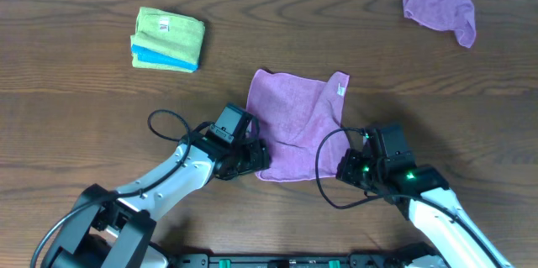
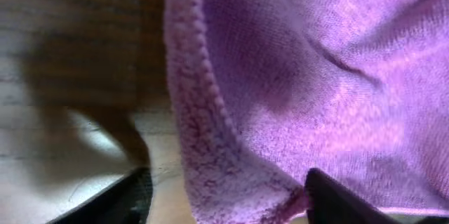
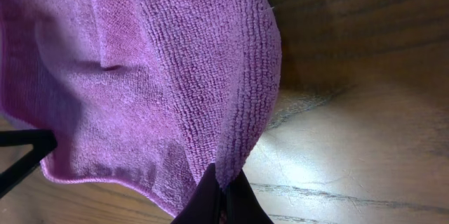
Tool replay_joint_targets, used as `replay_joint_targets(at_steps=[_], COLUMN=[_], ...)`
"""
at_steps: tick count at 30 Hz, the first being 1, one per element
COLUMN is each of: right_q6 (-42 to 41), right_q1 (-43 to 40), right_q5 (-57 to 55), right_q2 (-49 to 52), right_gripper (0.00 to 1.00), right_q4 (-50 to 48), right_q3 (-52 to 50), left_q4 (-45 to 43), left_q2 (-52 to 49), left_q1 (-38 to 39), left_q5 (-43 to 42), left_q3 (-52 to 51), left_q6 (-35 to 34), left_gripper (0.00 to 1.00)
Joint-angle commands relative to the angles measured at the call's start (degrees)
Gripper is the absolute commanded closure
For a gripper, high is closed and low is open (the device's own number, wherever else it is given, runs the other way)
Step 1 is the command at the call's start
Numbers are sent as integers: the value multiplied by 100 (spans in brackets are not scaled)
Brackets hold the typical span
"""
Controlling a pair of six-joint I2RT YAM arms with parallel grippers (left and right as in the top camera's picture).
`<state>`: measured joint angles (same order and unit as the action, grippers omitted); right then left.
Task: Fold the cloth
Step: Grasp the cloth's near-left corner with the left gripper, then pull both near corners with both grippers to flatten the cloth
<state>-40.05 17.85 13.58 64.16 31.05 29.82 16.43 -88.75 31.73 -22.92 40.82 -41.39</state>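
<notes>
Table [image 1: 84, 108]: brown wood. It fills the overhead view, and everything lies on it.
Arms: the left arm [image 1: 160, 184] and the right arm [image 1: 437, 209] come up from the bottom edge, which cuts both off. Black cables loop beside each one.
Cloth [image 1: 294, 121]: purple, and spread in the middle of the table. It is almost flat, with a soft crease near its right side. Its near right corner is hidden under the right claw.
Pile of cloths [image 1: 168, 39]: green on top and blue below, neatly folded. It sits far back on the left, well apart from the purple cloth.
Other purple cloth [image 1: 437, 7]: crumpled in the far right corner of the table.
Left claw [image 1: 255, 159]: at the cloth's near left corner. In the left wrist view its two fingers [image 2: 119, 196] stand wide apart, released, and the cloth's fuzzy edge lies between them. That view is blurry.
Right claw [image 1: 346, 167]: at the cloth's near right corner. Its fingers [image 3: 210, 196] are clenched, grasping the cloth's edge.
Dark shape [image 3: 21, 154]: at the left edge of the right wrist view. It is cut off and hard to make out.
White tag [image 1: 342, 89]: tiny, on the cloth's far right corner.
</notes>
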Motion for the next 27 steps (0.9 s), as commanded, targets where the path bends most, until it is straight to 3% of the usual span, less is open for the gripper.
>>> replay_joint_targets(at_steps=[1,9,11,12,14,15,18,21,27], right_q6=[44,44,44,44,46,46,44,44,44], right_q1=[24,24,24,24,24,24,24,24,24], right_q5=[37,37,39,37,37,37,37,37,39], right_q2=[-42,-42,-42,-42,-42,-42,-42,-42,-42], right_gripper=[99,99,99,99,99,99,99,99,99], right_q4=[0,2,2,2,2,2,2,2,2], right_q3=[-13,-13,-13,-13,-13,-13,-13,-13,-13], left_q4=[0,2,2,2,26,35,44,42,-28], left_q2=[-61,-66,-66,-66,-66,-66,-76,-129,-319], left_q1=[24,24,24,24,24,24,33,94,175], left_q5=[175,195,197,197,195,195,203,258,304], left_q3=[90,90,90,90,90,90,90,90,90], left_q6=[90,107,120,149,162,168,227,238,236], left_gripper=[52,93,94,84,48,34,25,25,39])
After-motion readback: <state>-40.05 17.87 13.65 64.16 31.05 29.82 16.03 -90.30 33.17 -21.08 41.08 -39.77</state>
